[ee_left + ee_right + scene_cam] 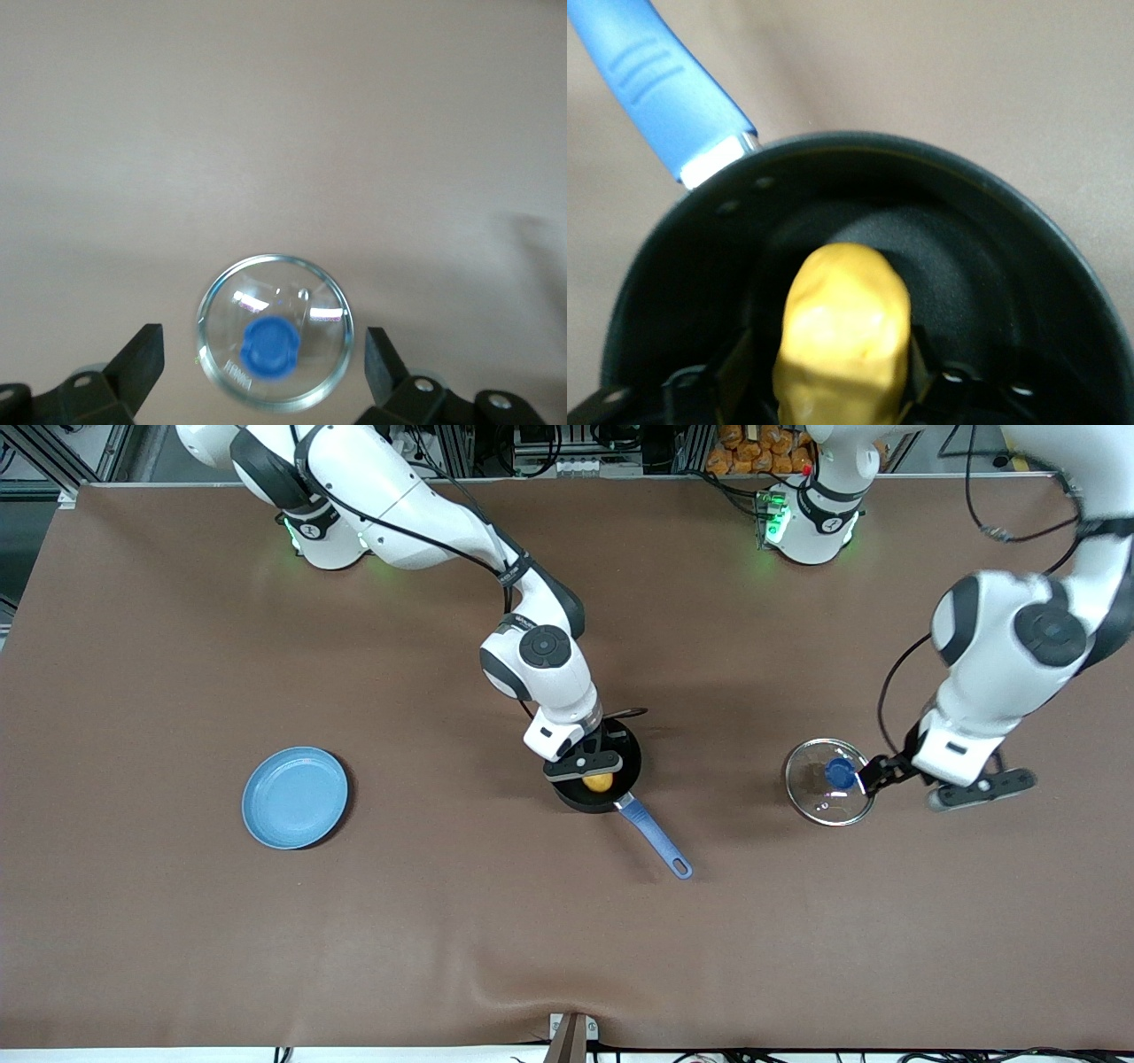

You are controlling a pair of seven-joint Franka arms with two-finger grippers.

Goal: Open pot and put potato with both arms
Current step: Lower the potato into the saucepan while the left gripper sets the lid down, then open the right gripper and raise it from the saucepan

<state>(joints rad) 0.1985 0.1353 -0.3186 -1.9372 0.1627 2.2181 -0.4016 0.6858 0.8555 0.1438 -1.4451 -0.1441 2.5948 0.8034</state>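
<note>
The right gripper (592,772) hangs just below the centre of the front frame, over the open small round black saucepan (625,749), its fingers opening around the small lumpy yellow-orange potato (599,782). In the right wrist view the potato (843,341) fills the lower middle of the frame, between the two black fingers (726,372) at its sides, with the dark inside of the saucepan (992,292) around and below it. Whether the potato touches the pan floor cannot be told. The pan's long blue handle (654,840) runs down toward the lower middle of the front frame, ending in a hole; in the right wrist view the handle (660,88) sits in the upper left corner.

The left gripper (873,775) is at the right of the front frame, well above the table beside the round glass lid with a blue knob (829,782). The lid lies flat on the brown table cover (443,921), well apart from the saucepan, toward the left arm's end of the table. In the left wrist view the lid (275,332) is at the lower middle of the frame, and the two black fingers (137,363) stand spread wide to either side of it, not touching it.

A flat round light-blue plate (295,797) rests at the left of the front frame, toward the right arm's end of the table.
</note>
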